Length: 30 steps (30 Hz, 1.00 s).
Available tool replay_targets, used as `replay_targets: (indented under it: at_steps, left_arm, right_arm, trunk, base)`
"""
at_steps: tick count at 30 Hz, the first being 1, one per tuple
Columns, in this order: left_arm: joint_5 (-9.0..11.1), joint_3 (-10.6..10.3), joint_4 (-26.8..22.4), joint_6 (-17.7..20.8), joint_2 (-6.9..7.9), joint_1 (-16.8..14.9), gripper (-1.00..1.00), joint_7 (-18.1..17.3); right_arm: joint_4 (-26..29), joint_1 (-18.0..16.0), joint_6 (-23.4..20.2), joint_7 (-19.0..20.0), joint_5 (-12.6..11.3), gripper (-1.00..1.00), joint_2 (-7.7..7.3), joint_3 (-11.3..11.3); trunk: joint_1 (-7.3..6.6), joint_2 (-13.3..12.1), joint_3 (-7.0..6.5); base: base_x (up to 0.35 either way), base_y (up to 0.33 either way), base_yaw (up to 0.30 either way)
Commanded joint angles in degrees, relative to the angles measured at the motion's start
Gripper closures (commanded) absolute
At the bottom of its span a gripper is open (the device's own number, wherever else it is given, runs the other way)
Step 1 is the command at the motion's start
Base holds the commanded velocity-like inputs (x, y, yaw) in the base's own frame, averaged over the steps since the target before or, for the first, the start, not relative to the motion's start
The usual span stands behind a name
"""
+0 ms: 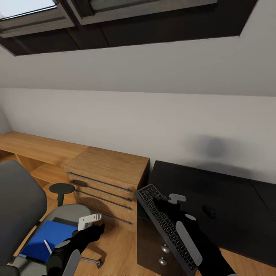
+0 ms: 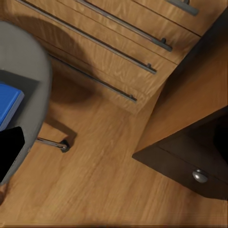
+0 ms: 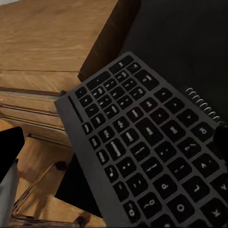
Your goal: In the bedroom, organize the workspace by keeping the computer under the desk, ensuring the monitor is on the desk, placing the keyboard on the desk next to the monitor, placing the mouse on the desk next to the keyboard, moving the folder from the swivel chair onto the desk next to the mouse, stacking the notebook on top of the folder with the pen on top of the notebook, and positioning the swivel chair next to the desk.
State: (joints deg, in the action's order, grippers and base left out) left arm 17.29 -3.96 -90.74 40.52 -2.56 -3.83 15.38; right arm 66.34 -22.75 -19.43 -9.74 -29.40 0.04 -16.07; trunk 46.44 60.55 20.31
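Head view, 8 o'clock sector: the swivel chair (image 1: 23, 207) stands on the plank floor (image 1: 119, 245) with its grey back toward the left edge. The blue folder (image 1: 50, 235) lies flat on the seat, and the white pen (image 1: 48, 246) rests on the folder. At 7 o'clock the left gripper (image 1: 92, 222) hangs beside the chair seat, just right of the folder and clear of it; whether its jaws are apart or together cannot be told. In the left wrist view the folder corner (image 2: 8, 102) lies on the grey seat, with the chair castor (image 2: 64, 145) on the floor next to it. At the centre, the light wooden chest (image 1: 109, 180) with bar handles stands against the wall, a narrow gap away from the left end of the desk (image 1: 230, 207). At 6 o'clock the right gripper (image 1: 168, 203) is clamped on the keyboard (image 1: 163, 224), which is carried tilted and projects past the desk's front left corner. The right wrist view shows the keyboard (image 3: 142, 152) partly over the black top. At 4 o'clock the mouse (image 1: 209, 211) sits on the desk, apart from the keyboard.
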Motion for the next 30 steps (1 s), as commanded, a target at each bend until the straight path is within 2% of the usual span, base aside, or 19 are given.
replay_targets:
  at_steps: [1,7,15,24,30]
  left_arm:
    - [0.62,-0.04,-0.06,0.17,0.01,-0.04,-1.00,0.53]
    - [0.59,-0.06,-0.05,0.17,0.01,-0.04,-1.00,0.53]
    - [0.55,-0.08,-0.01,0.17,0.01,-0.04,-1.00,0.61]
    - [0.48,-0.08,0.44,0.17,-0.07,-0.04,-1.00,0.61]
    - [0.53,-0.08,0.52,0.17,-0.08,-0.04,-1.00,0.61]
  right_arm:
    - [0.07,-0.03,-0.15,-0.53,-0.57,-1.00,0.01,-0.10]
    - [0.04,-0.02,-0.16,-0.50,-0.64,-1.00,0.04,-0.10]
    - [0.08,-0.01,-0.02,-0.54,-6.04,-1.00,-0.32,0.16]
    - [0.10,-0.01,0.00,-0.54,-6.84,-1.00,-0.39,0.24]
    - [-0.06,-0.01,0.00,-0.51,-7.00,-1.00,-0.47,0.39]
  trunk:
    - [-0.02,0.06,0.07]
    - [-0.02,0.06,0.07]
    - [-0.02,0.06,0.13]
    - [-0.02,0.06,0.13]
    - [-0.02,0.06,0.13]
  base:
    - [-0.237,0.192,-0.008]
    - [-0.253,0.211,-0.171]
    - [-0.260,0.209,-0.137]
    - [-0.236,0.053,-0.010]
    - [-0.058,0.004,-0.001]
